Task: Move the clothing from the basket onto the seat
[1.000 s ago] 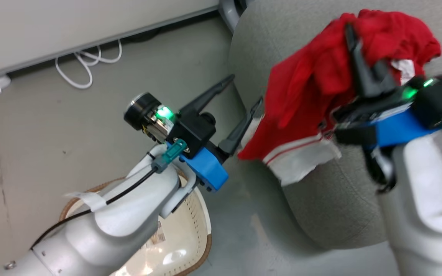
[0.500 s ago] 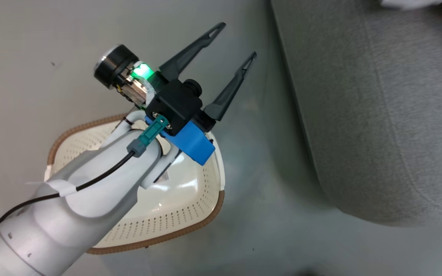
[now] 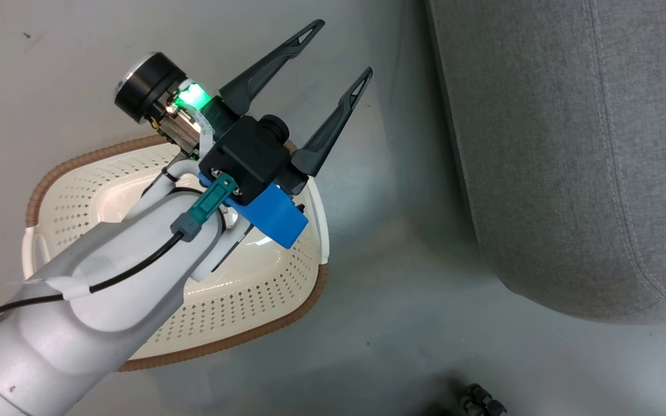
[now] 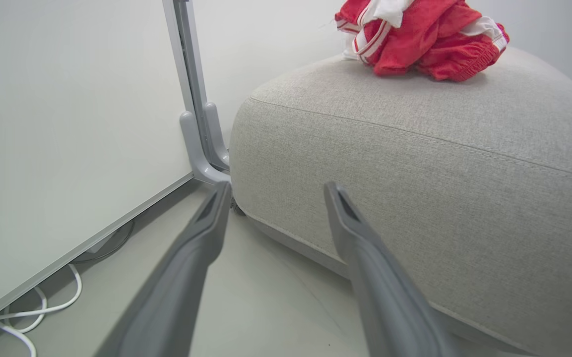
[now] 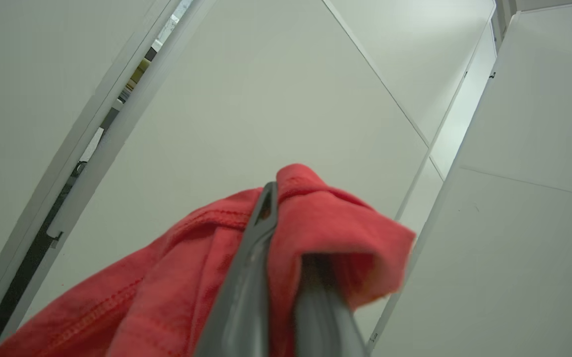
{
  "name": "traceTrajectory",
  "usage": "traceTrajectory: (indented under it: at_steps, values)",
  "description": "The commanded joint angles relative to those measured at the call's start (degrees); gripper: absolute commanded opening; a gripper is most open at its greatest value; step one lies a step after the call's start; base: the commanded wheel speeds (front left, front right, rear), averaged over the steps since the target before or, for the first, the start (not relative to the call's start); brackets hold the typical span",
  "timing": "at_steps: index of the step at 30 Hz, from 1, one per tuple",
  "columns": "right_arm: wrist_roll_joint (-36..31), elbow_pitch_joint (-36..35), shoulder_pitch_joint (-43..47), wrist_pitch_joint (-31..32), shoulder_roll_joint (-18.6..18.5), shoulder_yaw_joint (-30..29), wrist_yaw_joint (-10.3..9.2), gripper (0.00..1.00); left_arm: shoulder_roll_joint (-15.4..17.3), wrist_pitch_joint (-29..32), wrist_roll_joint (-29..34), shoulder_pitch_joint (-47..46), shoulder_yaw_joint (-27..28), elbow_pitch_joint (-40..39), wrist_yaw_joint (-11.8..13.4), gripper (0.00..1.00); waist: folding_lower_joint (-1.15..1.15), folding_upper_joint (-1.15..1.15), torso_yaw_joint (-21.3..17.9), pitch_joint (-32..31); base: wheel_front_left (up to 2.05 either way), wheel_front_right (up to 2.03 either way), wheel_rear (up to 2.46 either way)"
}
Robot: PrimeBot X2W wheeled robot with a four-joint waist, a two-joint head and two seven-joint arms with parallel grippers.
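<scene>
head: basket [image 3: 252,300] under wide-spread left gripper [image 3: 342,49]
left wrist: clothing [image 4: 419,44] on seat [image 4: 414,148]
right wrist: red garment [image 5: 335,223] clamped by right gripper [image 5: 281,218]

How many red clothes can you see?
2. One red bundle lies on top of the sofa; one red cloth hangs clamped in the right gripper. The bundle might hide more.

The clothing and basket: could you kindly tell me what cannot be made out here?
Basket floor: head view, left arm covers its middle.
Red garment: right wrist view, bottom edge cuts it off; which piece, unclear.
Clothing on the sofa: left wrist view, bunched and cut by the top edge; no number readable.
</scene>
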Motion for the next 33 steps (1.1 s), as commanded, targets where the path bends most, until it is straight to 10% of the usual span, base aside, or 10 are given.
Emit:
traceTrajectory:
  at_steps: [1, 19, 20, 21, 22, 33]
  values:
    - [0.6, 1.1, 3.3, -0.2, 2.1, -0.4, 0.01, 0.00, 0.7, 0.3, 0.2, -0.9, -0.1, -0.5, 0.2, 1.00, -0.01, 0.00, -0.8, 0.5, 0.00, 0.00, 0.00]
    - [0.1, 3.0, 25.5, -0.2, 24.3, -6.4, 0.01, 0.00, 0.1, 0.2, 0.1, -1.4, -0.9, -1.0, 0.2, 1.00, -0.01, 0.00, -0.2, 0.6, 0.00, 0.00, 0.00]
    - [-0.4, 2.7, 25.9, -0.2, 24.6, -6.1, 0.01, 0.40, 0.0, 0.0, 0.0, -1.2, -0.9, -0.8, 0.2, 1.00, -0.01, 0.00, -0.2, 0.4, 0.00, 0.00, 0.00]
    - [-0.4, 2.7, 25.9, -0.2, 24.6, -6.1, 0.01, 0.40, 0.0, 0.0, 0.0, -1.2, -0.9, -0.8, 0.2, 1.00, -0.01, 0.00, -0.2, 0.4, 0.00, 0.00, 0.00]
    - [-0.5, 2.3, 26.2, -0.2, 24.8, -6.1, 0.01, 1.00, -0.2, -0.1, -0.1, -1.0, -0.9, -0.7, 0.3, 1.00, -0.01, 0.00, -0.2, 0.0, 0.00, 0.00, 0.00]
    - [-0.6, -10.5, 43.4, -0.2, 29.0, -2.8, 0.01, 1.00, -3.7, -2.5, -2.4, 5.4, 3.0, 1.5, 1.9, 1.00, -0.01, 0.00, 0.8, -11.5, 0.00, 0.00, 0.00]
